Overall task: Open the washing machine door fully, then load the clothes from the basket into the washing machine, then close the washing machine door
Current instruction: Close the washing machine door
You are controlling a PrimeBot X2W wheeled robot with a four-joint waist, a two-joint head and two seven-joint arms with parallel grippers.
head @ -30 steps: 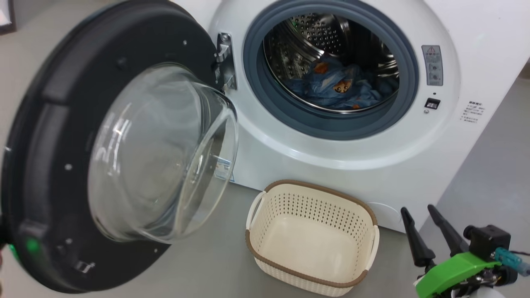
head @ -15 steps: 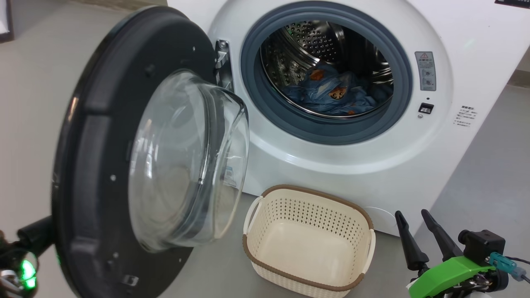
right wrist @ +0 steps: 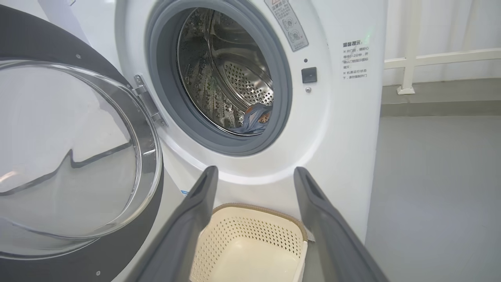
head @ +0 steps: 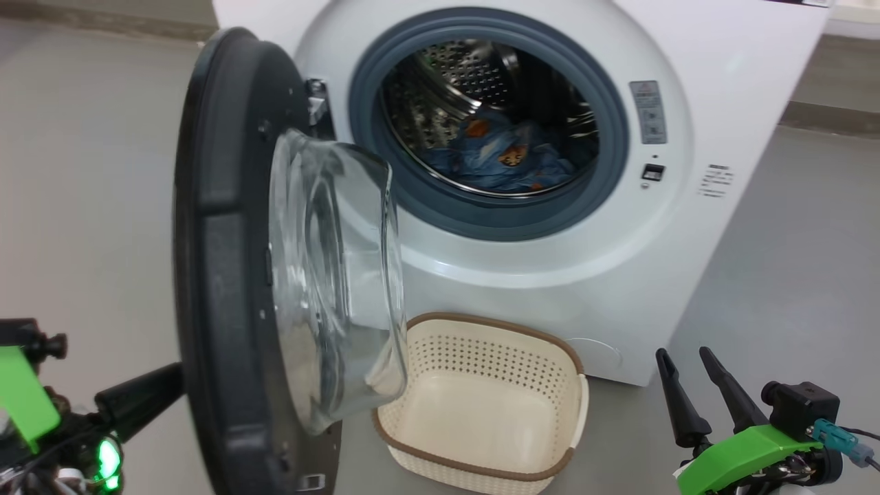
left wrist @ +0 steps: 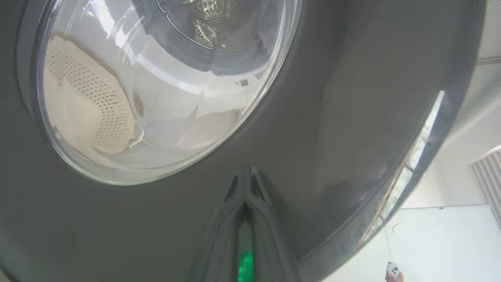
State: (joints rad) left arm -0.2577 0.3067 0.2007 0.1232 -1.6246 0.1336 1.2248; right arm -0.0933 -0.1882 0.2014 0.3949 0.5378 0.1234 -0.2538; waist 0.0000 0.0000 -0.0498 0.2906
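Note:
The washing machine stands open, and the blue printed clothes lie inside its steel drum. Its door stands about half open, edge-on to me, with the glass bowl bulging toward the machine. My left gripper is shut, its fingertips pressed against the door's outer black rim below the window. The empty basket sits on the floor in front of the machine. My right gripper hangs open at the lower right, away from everything. In the right wrist view the right gripper frames the basket.
Grey floor lies free to the right of the machine. A white railing and a wall run behind it on the right. The door sweeps the space over the basket's left end.
The door has swung from wide open toward the machine, pushed from behind by my left gripper, which has come into sight at the lower left. The head camera has shifted. The right gripper has moved a little.

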